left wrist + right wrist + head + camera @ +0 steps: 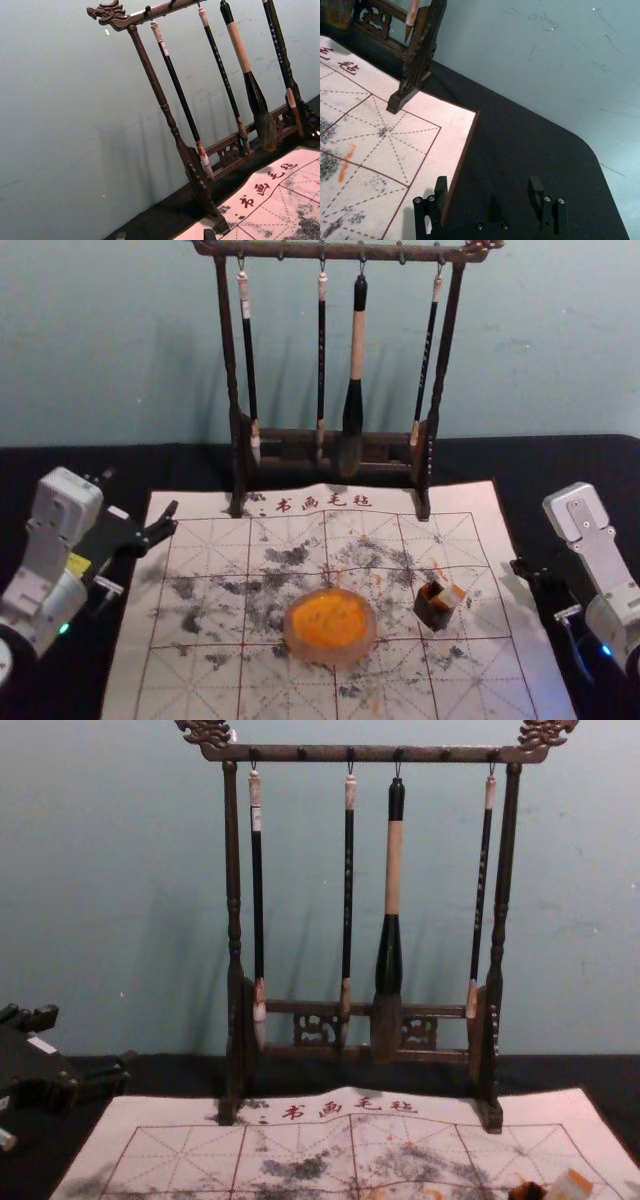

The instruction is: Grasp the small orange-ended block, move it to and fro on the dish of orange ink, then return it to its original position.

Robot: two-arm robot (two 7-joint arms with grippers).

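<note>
The small orange-ended block [456, 594] sits tilted at a dark block [434, 611], leftward and bodyward of the nearer right gripper [487, 182] (jaws apart, nothing between); the left gripper [86, 1040], also spread, hangs by the mat's [110, 1145] left side.

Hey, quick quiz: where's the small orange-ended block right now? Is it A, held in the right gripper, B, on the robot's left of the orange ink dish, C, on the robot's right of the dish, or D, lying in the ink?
C: the small orange-ended block sits over the mat on the robot's right of the orange ink dish, with a gap between them.
</note>
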